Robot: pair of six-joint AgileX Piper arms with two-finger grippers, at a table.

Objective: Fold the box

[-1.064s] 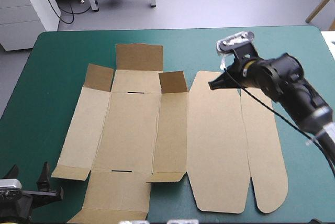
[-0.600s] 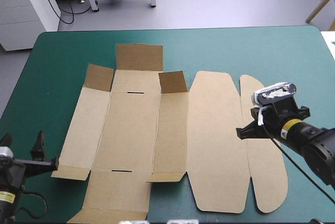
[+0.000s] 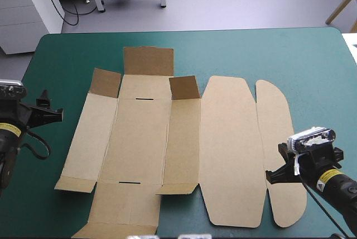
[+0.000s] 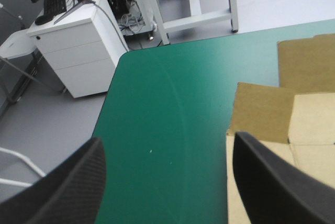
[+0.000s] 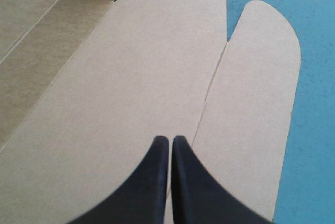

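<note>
box (image 3: 139, 138) lies flat on the bench (image 3: 312, 66), small far flaps raised; right claw (image 5: 167, 148) closed to a point over the lid-flap crease, probably to nudge it up; left claw (image 4: 167, 139) spread wide beside its left panel, seemingly ready to grip.

Table (image 3: 279, 49), teal-green cover — brown box (image 3: 139, 138) spread flat, mid-table.

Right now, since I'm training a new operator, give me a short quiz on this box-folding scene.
1. True or false: the left gripper is shut.
2. The right gripper is above: A the box; B a tray; C a T-shirt.
3. Fill in: the box's rounded flap lies toward the table's ___ edge.
Key: 1 false; 2 A; 3 right.
</note>
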